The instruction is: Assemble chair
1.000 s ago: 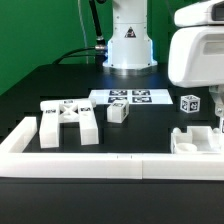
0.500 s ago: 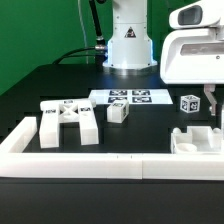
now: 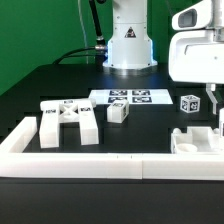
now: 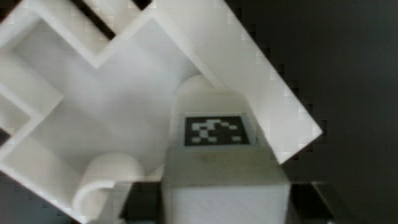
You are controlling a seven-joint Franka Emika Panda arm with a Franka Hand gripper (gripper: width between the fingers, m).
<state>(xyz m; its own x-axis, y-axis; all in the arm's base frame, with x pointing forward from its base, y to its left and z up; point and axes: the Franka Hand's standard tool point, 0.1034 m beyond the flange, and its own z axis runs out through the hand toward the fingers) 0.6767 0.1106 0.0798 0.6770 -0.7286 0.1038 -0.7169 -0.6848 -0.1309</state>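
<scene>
Mostly black table [image 3: 60,85] edged by a white border wall [image 3: 100,165], green backdrop [image 3: 40,30] behind, marker board [image 3: 128,97] mid-table; gripper [image 4: 214,200] clamped on a tagged chair part [image 4: 217,135].

Exterior view bright, even light, soft shadows on black worktop [image 3: 150,130]; white chair parts [image 3: 70,122] at 8 o'clock near blown out. Wrist view blurry, close-up defocused.
</scene>
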